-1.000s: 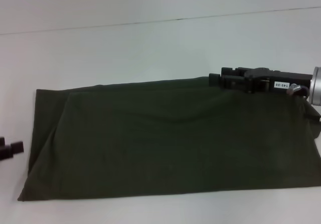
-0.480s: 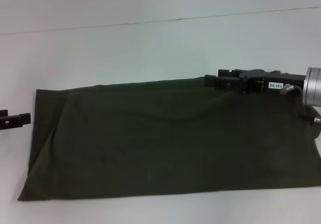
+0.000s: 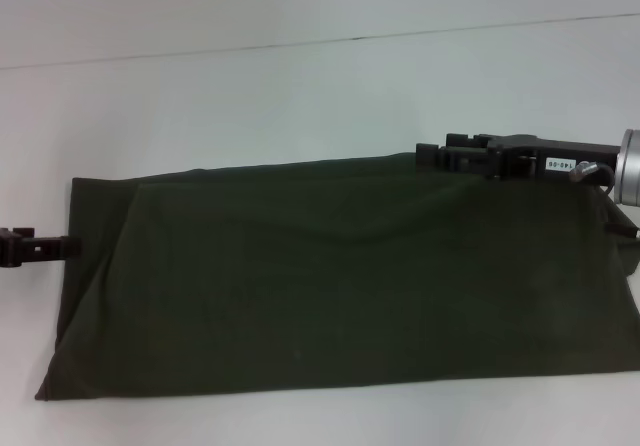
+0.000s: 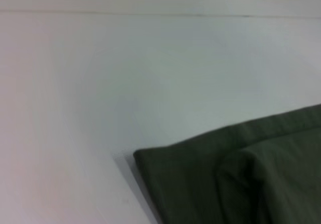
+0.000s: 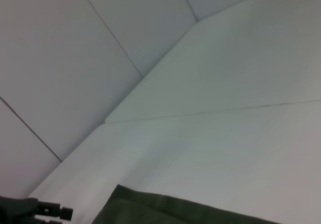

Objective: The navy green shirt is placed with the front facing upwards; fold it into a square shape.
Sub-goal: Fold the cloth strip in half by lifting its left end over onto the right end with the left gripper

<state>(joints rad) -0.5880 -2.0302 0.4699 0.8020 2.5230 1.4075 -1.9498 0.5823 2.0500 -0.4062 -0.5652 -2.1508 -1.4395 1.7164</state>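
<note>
The navy green shirt [image 3: 330, 276] lies folded into a long dark band across the table, its print hidden. An upper layer's slanted edge shows near the left end. My right gripper [image 3: 428, 156] sits at the shirt's far edge, right of centre, with its arm reaching in from the right. My left gripper [image 3: 62, 248] touches the shirt's left short edge at mid-height. In the left wrist view only a shirt corner [image 4: 241, 174] and its fold show. The right wrist view catches a shirt corner [image 5: 165, 211] and, farther off, the left gripper [image 5: 45, 211].
The white table [image 3: 300, 96] stretches behind the shirt to a seam line, with more white table [image 3: 300, 6] beyond. A narrow strip of table shows in front of the shirt.
My left gripper has come in from the left frame edge, moving farther away and right until it meets the shirt's left edge. The right gripper shifted slightly left, then back right.
</note>
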